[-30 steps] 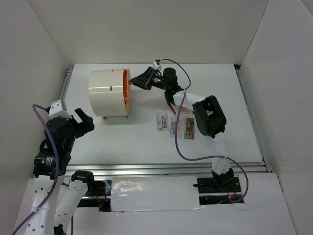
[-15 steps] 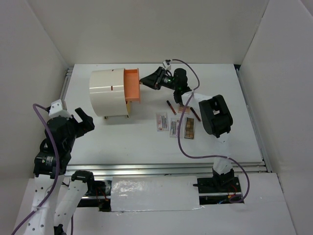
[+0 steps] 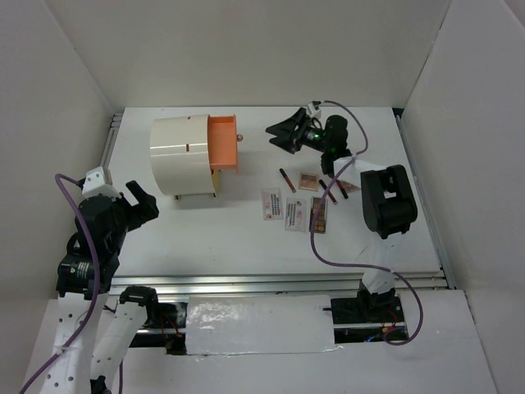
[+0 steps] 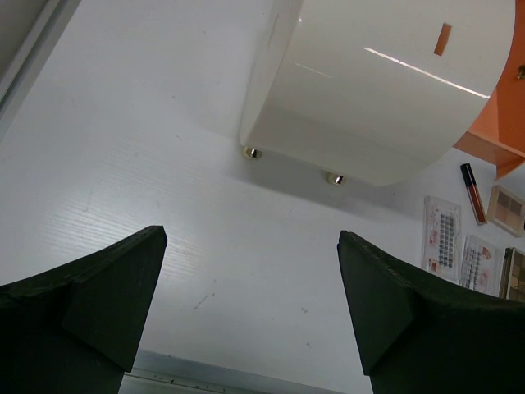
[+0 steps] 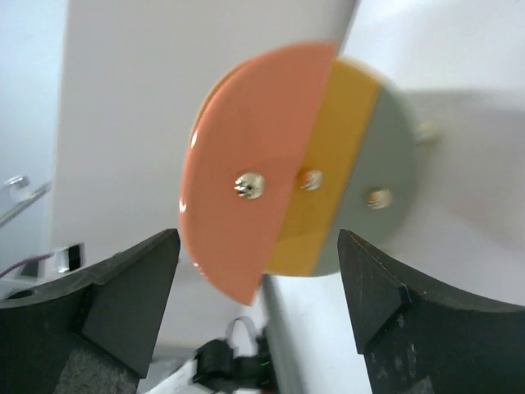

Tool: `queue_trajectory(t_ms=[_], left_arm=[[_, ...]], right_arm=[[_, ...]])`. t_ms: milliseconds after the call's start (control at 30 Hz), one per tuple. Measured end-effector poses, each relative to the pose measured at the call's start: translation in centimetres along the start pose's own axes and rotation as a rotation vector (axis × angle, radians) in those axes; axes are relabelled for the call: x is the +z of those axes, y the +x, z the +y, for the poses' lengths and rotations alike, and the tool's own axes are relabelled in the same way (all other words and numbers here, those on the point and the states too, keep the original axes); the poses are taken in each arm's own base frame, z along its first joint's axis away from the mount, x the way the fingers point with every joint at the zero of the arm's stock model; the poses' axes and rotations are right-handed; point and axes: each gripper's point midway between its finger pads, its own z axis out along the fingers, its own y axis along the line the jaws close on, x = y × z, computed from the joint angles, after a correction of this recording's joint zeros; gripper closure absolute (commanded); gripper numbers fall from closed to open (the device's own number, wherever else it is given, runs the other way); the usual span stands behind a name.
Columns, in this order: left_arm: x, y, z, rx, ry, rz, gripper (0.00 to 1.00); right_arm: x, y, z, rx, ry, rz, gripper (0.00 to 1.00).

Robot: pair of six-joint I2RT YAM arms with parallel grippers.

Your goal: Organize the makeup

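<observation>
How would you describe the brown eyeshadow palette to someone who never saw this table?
Find the cream cylindrical box with its orange drawer open. To its right, three flat items lie in a row. The brown rectangular eyeshadow palette is the rightmost, dark beside two white-pink packets.

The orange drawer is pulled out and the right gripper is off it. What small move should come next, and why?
Probably lower the right gripper toward the compact, a piece close by. The drawer stands open, the jaws are open and empty, and the compact lies on the table beside the stick, not yet put away.
</observation>
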Motion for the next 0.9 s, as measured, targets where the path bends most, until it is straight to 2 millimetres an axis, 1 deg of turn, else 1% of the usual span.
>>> queue_trajectory(t_ms=[67,100,133,167,233,267,300,367,433,500,533,600,700,800,900], left_arm=[[-0.1,0.0,-0.1,-0.001,0.006,-0.001,0.0],[-0.1,0.0,-0.1,-0.001,0.007,-0.003,0.01],[-0.1,0.0,-0.1,-0.001,0.008,-0.004,0.01],[-0.2,-0.1,-0.1,-0.001,0.009,-0.005,0.01],[-0.2,-0.1,-0.1,-0.002,0.011,-0.008,0.0],[-0.3,-0.1,-0.1,-0.002,0.011,-0.009,0.01],[-0.3,-0.1,-0.1,-0.003,0.012,-0.01,0.0],[-0.3,-0.1,-0.2,-0.003,0.014,-0.01,0.01],[-0.3,-0.1,-0.2,-0.003,0.017,-0.009,0.01],[-0.3,-0.1,-0.2,-0.003,0.017,-0.009,0.01],[-0.3,-0.1,-0.2,-0.003,0.018,-0.009,0.0],[-0.3,-0.1,-0.2,-0.003,0.019,-0.01,0.0],[-0.4,-0.1,-0.3,-0.003,0.022,-0.009,0.01],[-0.4,0.0,-0.4,-0.001,0.03,-0.004,0.01],[-0.3,0.1,-0.5,0.001,0.035,0.001,0.01]], right_arm=[[-2.4,-2.7,-0.3,-0.047,0.061,-0.051,0.18],[-3.5,-4.2,-1.0,-0.083,0.124,-0.083,0.23],[-4.1,-5.4,-1.6,-0.117,0.184,-0.111,0.25],[-4.5,-6.8,-2.5,-0.147,0.282,-0.144,0.26],[-4.4,-8.0,-3.5,-0.247,0.434,-0.162,0.28],[-4.1,-7.7,-3.9,-0.297,0.507,-0.149,0.28],[-3.7,-6.9,-4.3,-0.342,0.578,-0.128,0.29],[-3.0,-4.1,-5.2,-0.423,0.697,-0.051,0.32],[-2.8,-0.9,-6.6,-0.468,0.792,0.041,0.38],[-3.1,2.1,-8.3,-0.492,0.873,0.136,0.38],[-3.5,3.0,-9.4,-0.494,0.91,0.168,0.38],[-4.9,3.8,-11.4,-0.485,0.981,0.2,0.38],[-7.3,4.0,-13.9,-0.461,1.083,0.225,0.38],[-8.5,3.6,-15.3,-0.453,1.139,0.224,0.39],[-9.1,4.0,-16.3,-0.445,1.173,0.249,0.4]])
